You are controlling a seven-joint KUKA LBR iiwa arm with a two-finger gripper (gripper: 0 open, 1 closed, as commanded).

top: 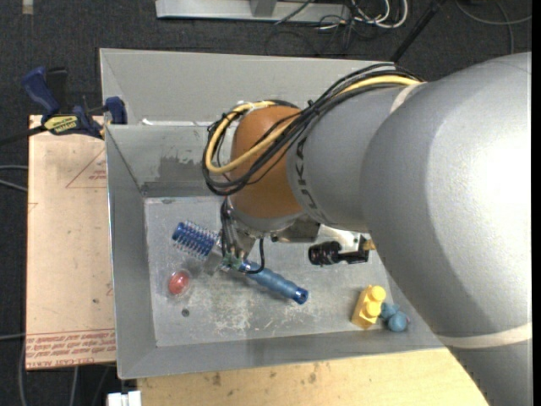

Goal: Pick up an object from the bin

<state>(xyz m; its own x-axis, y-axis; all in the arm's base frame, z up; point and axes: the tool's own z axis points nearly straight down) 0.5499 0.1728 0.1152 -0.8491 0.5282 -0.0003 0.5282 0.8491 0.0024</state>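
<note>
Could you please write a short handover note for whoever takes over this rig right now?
Gripper: low in the bin, at the middle of the blue brush; a hold on it cannot be confirmed.
Other things: red ball to the left, black part to the right, yellow block and small blue piece by the near right corner.
Done: nothing lifted yet.
Left: secure the brush, probably, and lift it out.
</note>
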